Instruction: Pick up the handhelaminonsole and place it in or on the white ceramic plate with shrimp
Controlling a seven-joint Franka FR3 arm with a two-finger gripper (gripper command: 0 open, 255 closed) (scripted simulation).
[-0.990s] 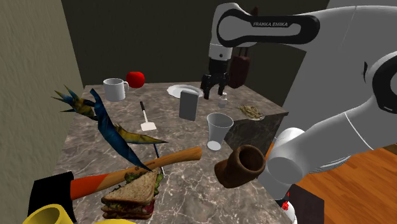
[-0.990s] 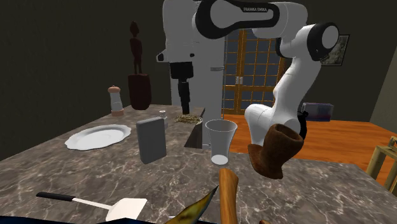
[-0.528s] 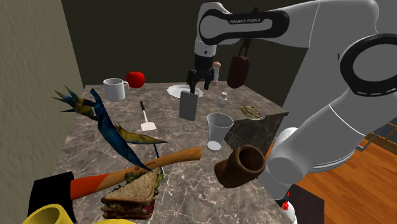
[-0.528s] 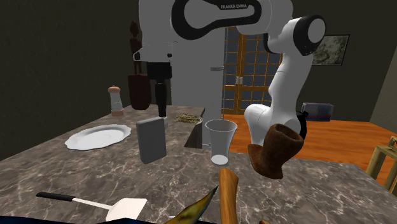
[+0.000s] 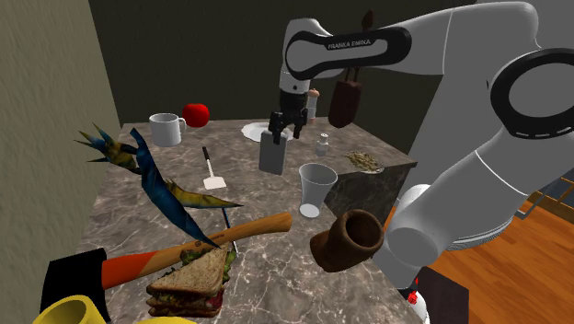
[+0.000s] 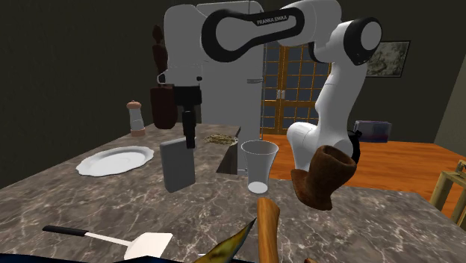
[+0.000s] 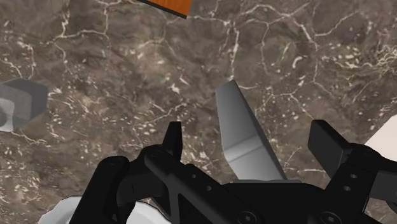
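Observation:
The handheld console point(image 5: 272, 153) is a plain grey slab standing upright on the marble table, in the middle of the second exterior view point(image 6: 178, 164). My gripper point(image 5: 281, 128) hangs just over its top edge, fingers pointing down point(image 6: 190, 139). In the wrist view the gripper point(image 7: 249, 139) is open and the console's top point(image 7: 238, 121) lies between the two fingers without touching them. The white plate point(image 5: 260, 132) lies just behind the console, to its left in the second exterior view point(image 6: 114, 161).
A clear glass point(image 5: 317, 189), a dark slab point(image 5: 366, 189) and a brown boot-shaped thing point(image 5: 348, 239) stand to the console's right in the second exterior view. A small shaker point(image 5: 323, 144), white mug point(image 5: 166, 129), red apple point(image 5: 195, 114), spatula point(image 5: 212, 171), sandwich point(image 5: 193, 281) and wooden-handled axe point(image 5: 198, 244) surround the console.
The arm swung towards the shoulder view's left, from over the small shaker to above the console, and came down close to its top. The fingers stayed open.

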